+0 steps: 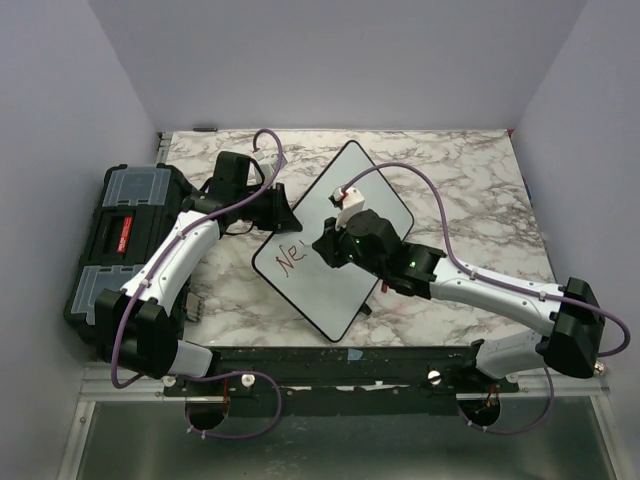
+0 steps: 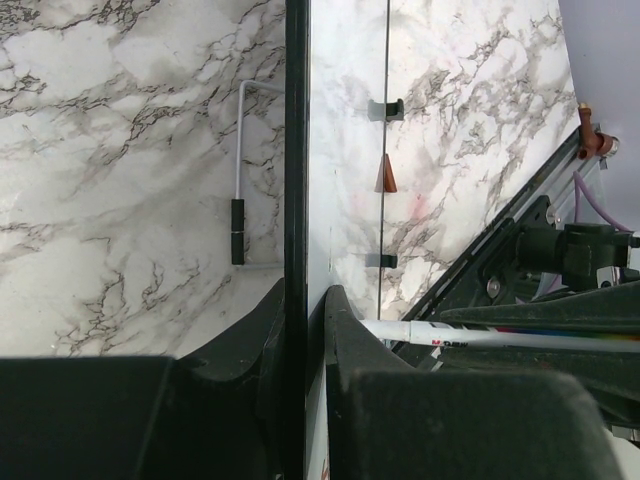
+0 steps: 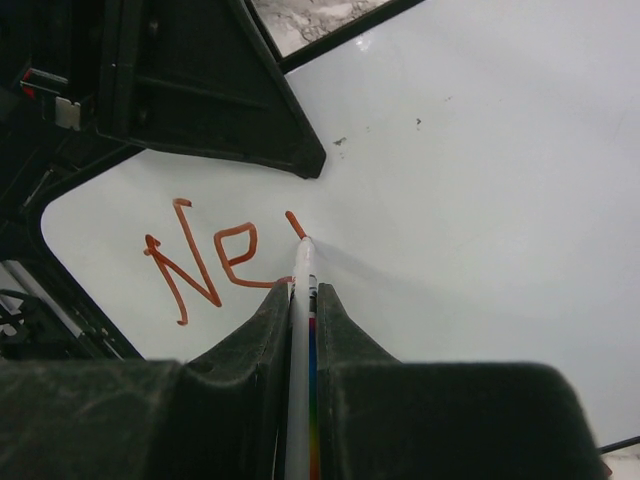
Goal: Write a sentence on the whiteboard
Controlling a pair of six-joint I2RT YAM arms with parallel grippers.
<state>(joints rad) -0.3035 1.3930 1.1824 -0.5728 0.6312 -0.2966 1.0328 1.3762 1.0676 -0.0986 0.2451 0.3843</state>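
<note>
The whiteboard (image 1: 335, 300) sits mid-bench (image 1: 480, 180), and the left claw (image 2: 305, 300) pinches its edge. The right claw (image 3: 303, 290) pinches the marker (image 3: 301, 275), tip on the board. The sentence (image 3: 205, 258) reads "Ne" plus one stroke, so the first word is in hand. Next: complete that letter, likely under even pressure.

Left arm (image 1: 165, 265) rises from the lower left of the frame, elbow bent, wrist reaching toward centre; left gripper (image 2: 305, 300) pinched tight on the whiteboard (image 2: 296, 150) edge; right arm (image 1: 500, 290) stretches from lower right toward centre; right gripper (image 3: 302, 292) clamped narrowly on a marker (image 3: 301, 262).
</note>
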